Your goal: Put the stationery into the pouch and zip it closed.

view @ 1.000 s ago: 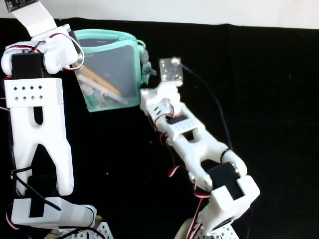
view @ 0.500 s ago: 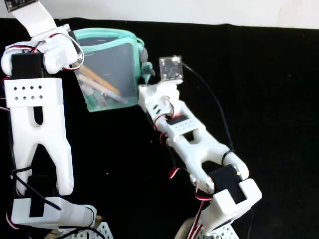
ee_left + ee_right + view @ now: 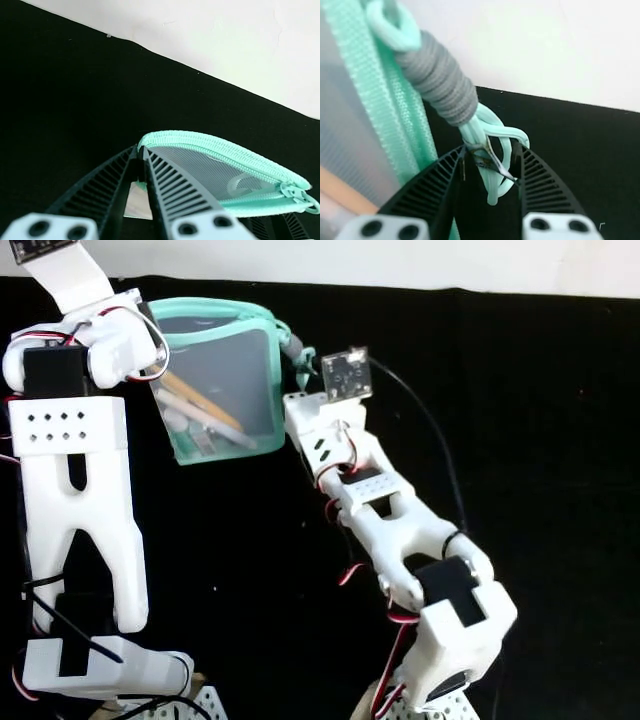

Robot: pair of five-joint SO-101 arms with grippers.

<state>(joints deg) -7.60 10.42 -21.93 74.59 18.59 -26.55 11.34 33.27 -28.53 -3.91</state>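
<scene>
Right hand: fingers closed in on the pull cord. I read it as a pinch: the mint loop fills the gap between them, and the metal pull tab lies slantwise across the same gap. The grey collar wrapped round the cord sits just past the fingertips, on the pouch side. From there the cord runs into the mint webbing along the pouch's edge.

Left hand: fingers pressed together, tips nipping the end corner of the pouch. From that corner the zipper teeth arc away to the slider at the far end. I can't tell how much of the run is actually closed.

From the high view, the pouch hangs between the two arms, one hand at each end. The left arm's wrist covers its left end, and the right arm comes up to its right edge. Whether its bottom touches the counter I can't say.

The pouch has a mint frame and a clear side panel. Through the panel I see a wooden pencil lying slanted with a white pen just beside it, both inside. There's a small greyish item low in the corner that I can't identify.

The counter is covered in black cloth. The pouch is at its far side, near the white wall.
</scene>
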